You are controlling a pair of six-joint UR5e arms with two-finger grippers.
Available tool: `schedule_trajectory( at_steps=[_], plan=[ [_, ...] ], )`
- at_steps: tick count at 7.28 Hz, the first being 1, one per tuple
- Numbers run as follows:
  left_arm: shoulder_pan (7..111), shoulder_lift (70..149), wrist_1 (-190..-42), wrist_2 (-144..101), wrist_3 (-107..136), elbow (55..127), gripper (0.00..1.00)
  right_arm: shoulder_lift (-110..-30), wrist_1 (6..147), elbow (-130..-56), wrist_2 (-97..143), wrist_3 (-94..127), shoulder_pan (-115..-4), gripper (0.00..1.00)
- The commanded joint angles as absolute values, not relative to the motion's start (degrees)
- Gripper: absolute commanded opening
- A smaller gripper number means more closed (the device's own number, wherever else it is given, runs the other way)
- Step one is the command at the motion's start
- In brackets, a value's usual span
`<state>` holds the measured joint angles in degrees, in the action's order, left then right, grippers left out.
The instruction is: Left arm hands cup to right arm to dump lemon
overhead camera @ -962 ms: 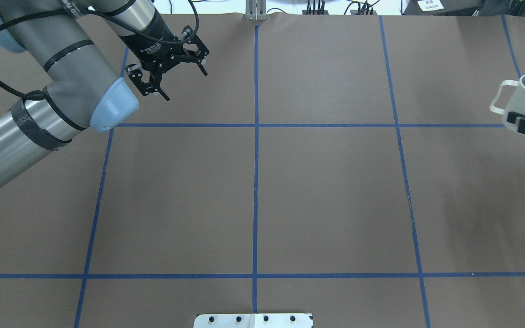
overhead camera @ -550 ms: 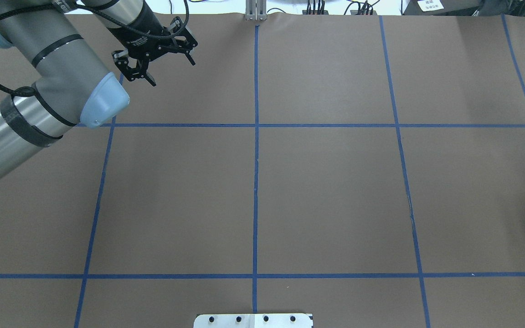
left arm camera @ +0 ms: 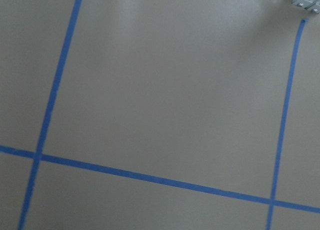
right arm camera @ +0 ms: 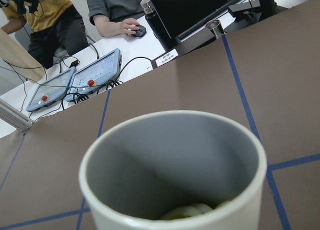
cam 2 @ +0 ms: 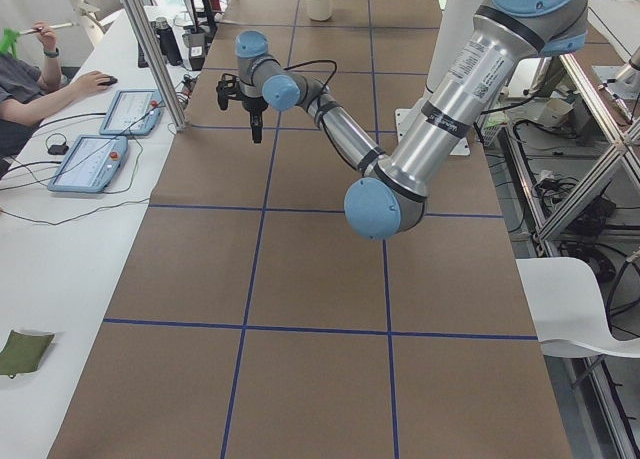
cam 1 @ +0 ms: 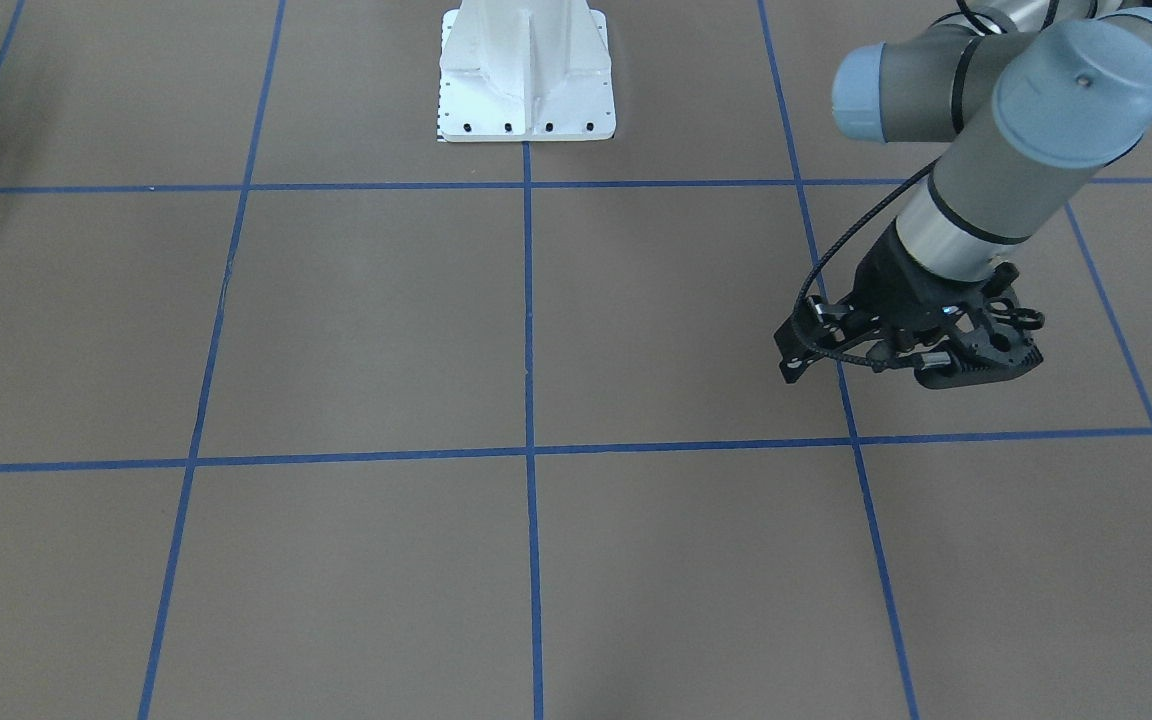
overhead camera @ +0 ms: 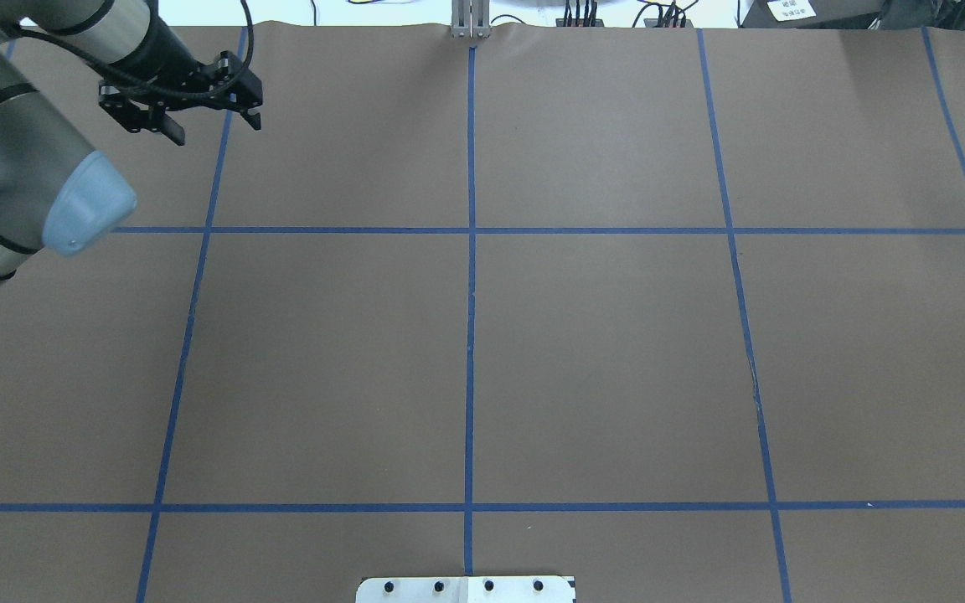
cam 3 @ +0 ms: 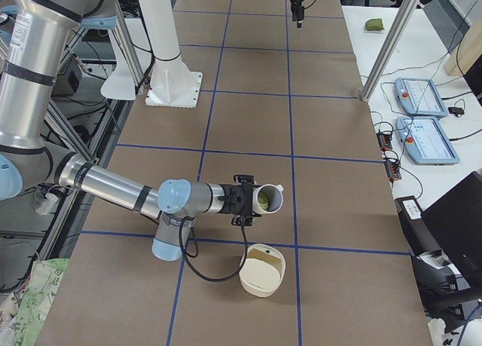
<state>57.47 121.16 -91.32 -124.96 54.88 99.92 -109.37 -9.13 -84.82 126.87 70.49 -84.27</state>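
Brown table, blue grid, white cup.
I see the table (overhead camera: 616, 352) flat brown, squared off by blue tape lines (overhead camera: 470, 335). The cup (cam 3: 271, 198) is white outside, grey inside; the lemon (right arm camera: 192, 210) in it yellow-green. At its six o'clock sits a cream tub (cam 3: 262, 270). The left gripper (overhead camera: 214, 128) is black, its arm (overhead camera: 5, 151) grey with pale-blue caps.

lemon (right arm camera: 194, 210) mostly hidden below cup (right arm camera: 170, 157) rim, cup base cut off, right gripper (cam 3: 249, 200) jaws unreadable
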Motion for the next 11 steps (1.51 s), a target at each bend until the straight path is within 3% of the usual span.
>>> schedule_trajectory(
  at_steps=[1, 3, 5, 11],
  plan=[
    [57.6, 116.5, -91.3, -123.5, 47.8, 103.5, 1.0, -109.0, -12.4, -82.4, 126.7, 78.5, -84.5, 0.07],
    [57.6, 116.4, -91.3, -123.5, 47.8, 104.0, 1.0, -107.8, -14.1, -78.9, 126.7, 84.7, -84.5, 0.07],
    [57.6, 116.4, -91.3, -123.5, 47.8, 104.1, 1.0, -104.8, -26.0, -70.9, 126.4, 93.1, -84.5, 0.07],
    [57.1, 116.7, -91.3, -123.5, 48.5, 104.1, 1.0, -104.9, -33.2, -67.9, 117.2, 108.8, -84.6, 0.09]
  ],
)
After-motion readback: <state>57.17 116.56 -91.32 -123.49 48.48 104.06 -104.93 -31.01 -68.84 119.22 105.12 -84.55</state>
